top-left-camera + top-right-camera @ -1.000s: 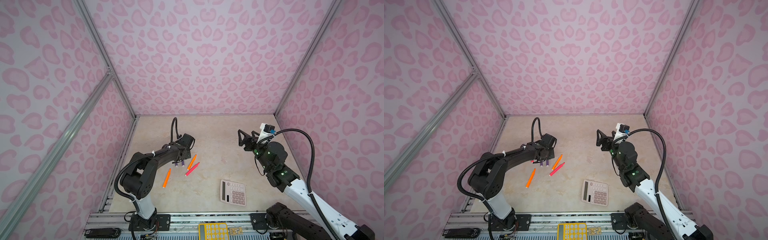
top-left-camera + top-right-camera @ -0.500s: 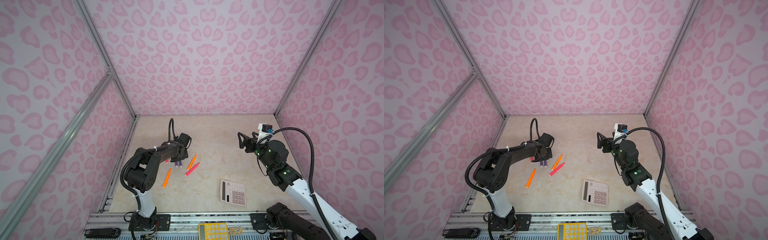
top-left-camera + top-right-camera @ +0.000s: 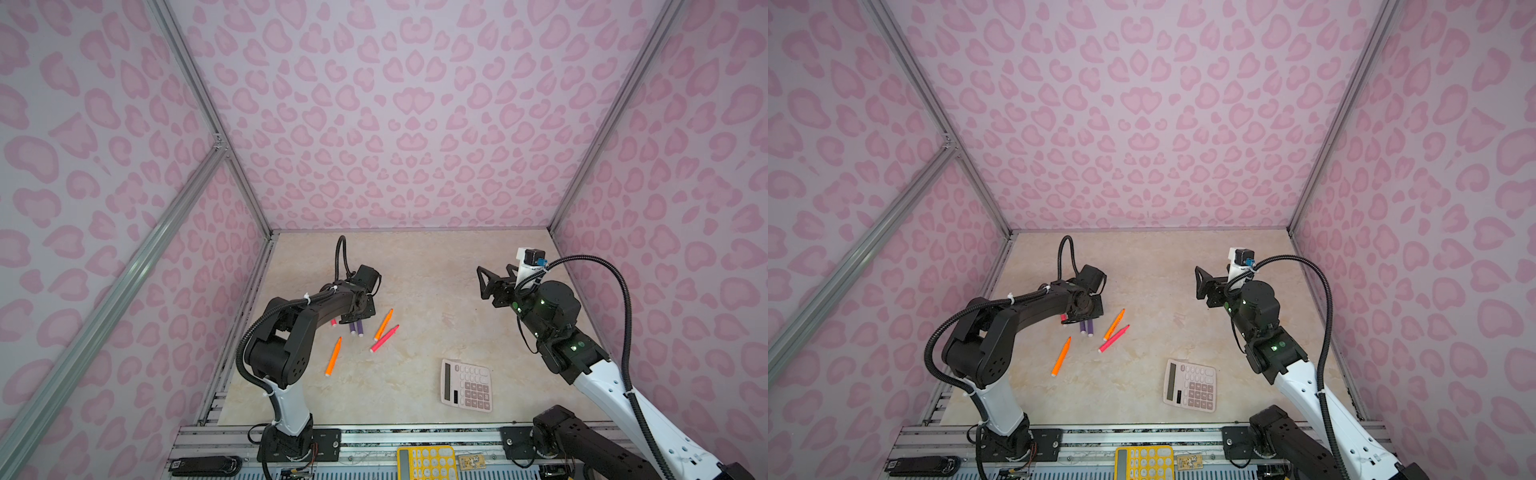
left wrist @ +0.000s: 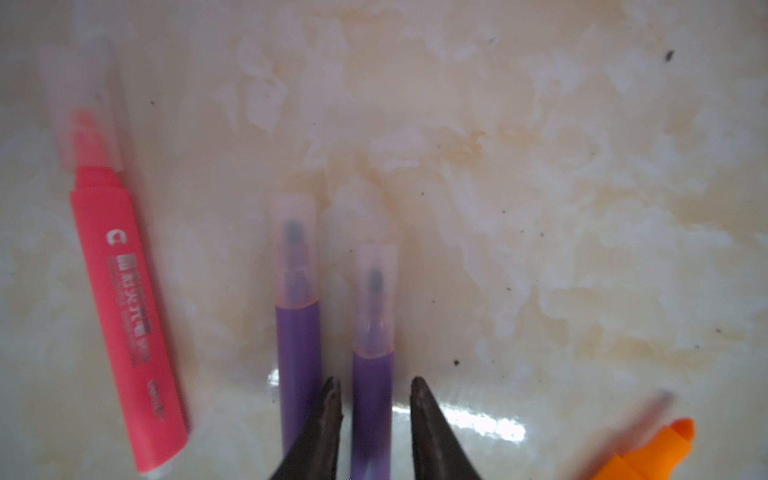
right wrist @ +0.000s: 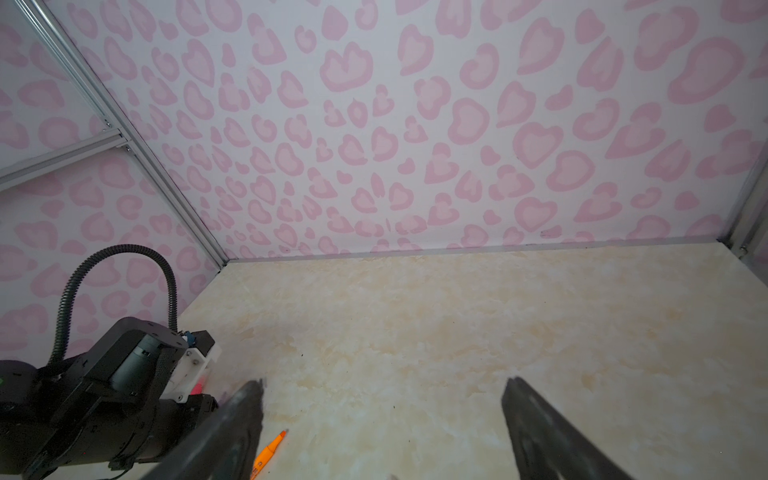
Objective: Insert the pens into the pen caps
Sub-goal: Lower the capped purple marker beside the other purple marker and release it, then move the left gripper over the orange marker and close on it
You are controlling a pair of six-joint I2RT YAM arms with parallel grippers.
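Observation:
In the left wrist view two purple pens lie side by side on the beige table, each with a clear pen cap (image 4: pixel 293 245) over its tip. My left gripper (image 4: pixel 375 385) is open a little and straddles one purple pen (image 4: pixel 372 411), with a gap at each fingertip. A pink-red pen (image 4: pixel 124 316) wears a clear cap too, and an orange pen (image 4: pixel 648 453) shows at the edge. In both top views the purple pens (image 3: pixel 356 328) (image 3: pixel 1087 327) poke out under the left wrist. My right gripper (image 3: pixel 482 283) (image 5: pixel 384 386) hangs wide open and empty above the table.
Two orange pens (image 3: pixel 333 356) (image 3: pixel 384 324) and a pink-red pen (image 3: pixel 385 338) lie right of the left arm. A pink calculator (image 3: pixel 466 385) sits near the front. A yellow calculator (image 3: pixel 426 462) rests on the front rail. Pink patterned walls enclose the table.
The left gripper's jaws have parted from the purple pen, which lies on the table beside the other. The right arm has shifted only slightly.

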